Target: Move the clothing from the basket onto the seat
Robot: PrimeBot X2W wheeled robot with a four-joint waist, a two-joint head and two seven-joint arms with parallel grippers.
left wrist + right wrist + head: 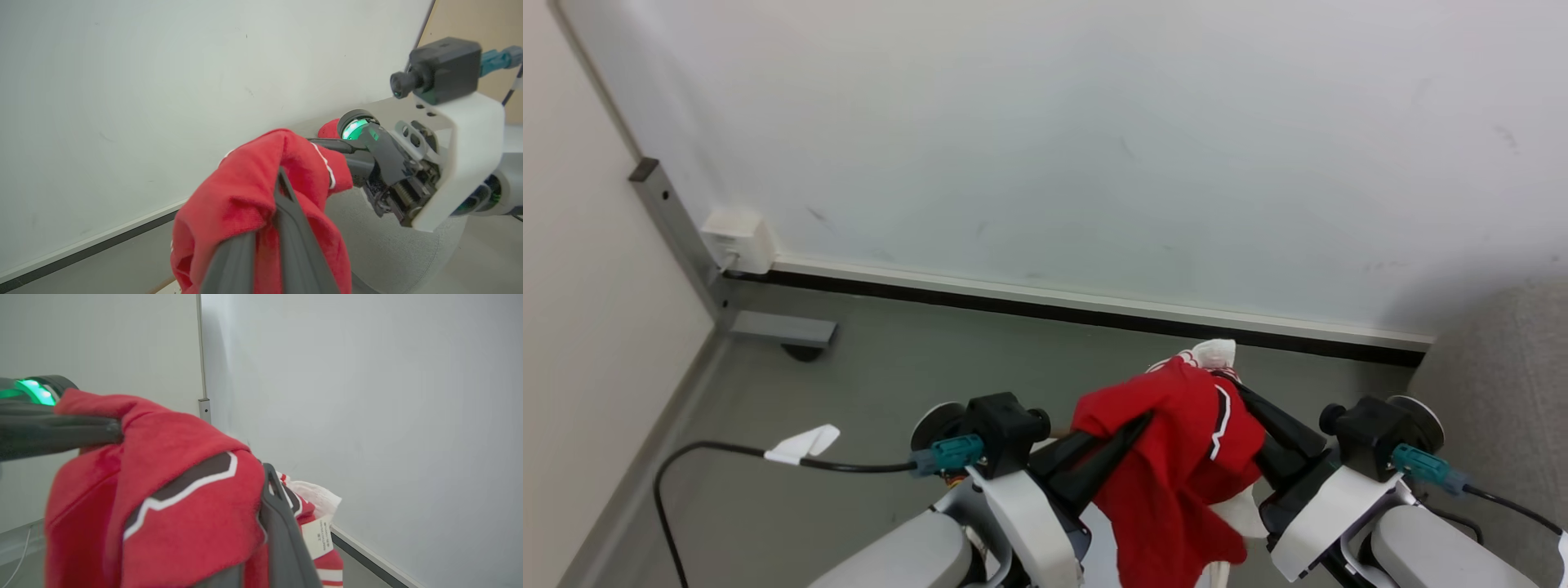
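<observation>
So the clothing [1176,465] is up in the air, strung between the two grippers. The left gripper [1135,429] and the right gripper [1241,396] angle in toward each other. The fabric is bunched over both sets of tips and hangs below them in a long fold.

In the left wrist view, the left gripper's fingers [292,241] sit close together with red cloth pinched in the narrow gap and wrapped round the outside, so it's clamped on the clothing. It's the same deal in the right wrist view: one finger [282,526] shows clearly, the other is mostly buried under fabric, and cloth is caught between them.

Looks-wise it's bright red and soft, with a dark stripe [184,486] edged in white. Some white fabric pokes out past the right gripper's tips. A small white label [320,537] hangs beside that finger, with print too small to read.

Beyond the tips there's a pale wall [1094,147] with a black strip [1054,310] along its foot, and grey floor [866,384] underneath. The seat [1503,384], light grey, is out past the right gripper's outer side, apart from the cloth. Out past the left gripper are a black cable [866,467] with a white tab [805,443], a white wall box [737,241] and a grey metal post [674,224]. The cloth itself hides some of the fingertips in the head view.
</observation>
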